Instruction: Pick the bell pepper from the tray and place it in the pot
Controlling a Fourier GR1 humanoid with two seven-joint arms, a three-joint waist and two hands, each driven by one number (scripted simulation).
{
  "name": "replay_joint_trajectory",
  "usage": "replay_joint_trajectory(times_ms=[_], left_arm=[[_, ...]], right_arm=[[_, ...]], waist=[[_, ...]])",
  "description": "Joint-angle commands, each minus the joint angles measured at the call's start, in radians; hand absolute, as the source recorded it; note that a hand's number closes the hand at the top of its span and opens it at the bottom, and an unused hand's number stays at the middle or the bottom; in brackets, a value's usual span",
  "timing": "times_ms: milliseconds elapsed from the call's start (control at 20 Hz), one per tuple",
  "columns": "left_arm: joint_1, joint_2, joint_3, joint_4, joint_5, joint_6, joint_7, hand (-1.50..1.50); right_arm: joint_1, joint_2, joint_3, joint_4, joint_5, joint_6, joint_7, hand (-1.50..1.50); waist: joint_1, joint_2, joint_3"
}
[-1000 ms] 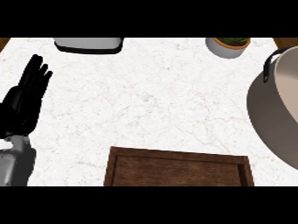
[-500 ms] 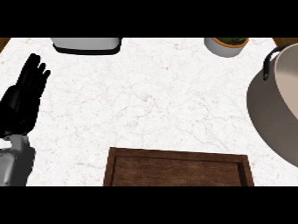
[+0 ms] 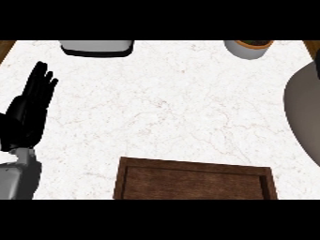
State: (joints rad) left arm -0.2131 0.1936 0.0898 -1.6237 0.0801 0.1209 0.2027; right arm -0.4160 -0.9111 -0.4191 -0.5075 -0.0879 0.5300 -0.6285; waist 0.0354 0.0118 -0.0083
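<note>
My left hand [image 3: 29, 110] rests at the view's left over the counter [image 3: 176, 103], fingers straight and up, holding nothing. Right hand out of view. Tray [image 3: 194, 180] at lower centre, only its far part visible; no pepper seen there, so it may lie below the frame. Pot [image 3: 311, 122] sits at right, tipped, mouth turned away out of view, not ready for the drop.

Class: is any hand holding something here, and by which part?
Nothing is held. The left hand rests open at the left edge, fingers up; no right hand shows.
</note>
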Motion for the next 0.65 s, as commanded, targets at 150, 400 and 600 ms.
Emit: replay_joint_trajectory(times_ms=[150,400,600], left_arm=[[0.003,-0.012,-0.010,-0.026,-0.012,0.015,0.008,0.00],[-0.030,0.001,0.008,-0.003,-0.001,0.013,0.032,0.00],[-0.011,0.009,0.018,-0.022,0.018,-0.006,0.027,0.00]], right_arm=[[-0.008,-0.086,-0.012,0.134,0.002,0.161,-0.125,-1.50],[0.023,-0.108,0.001,0.140,0.011,0.193,-0.178,-1.50],[0.023,-0.130,-0.013,0.172,-0.008,0.207,-0.163,-1.50]], waist=[[0.011,0.007,0.019],[-0.004,0.006,0.019],[0.002,0.003,0.020]])
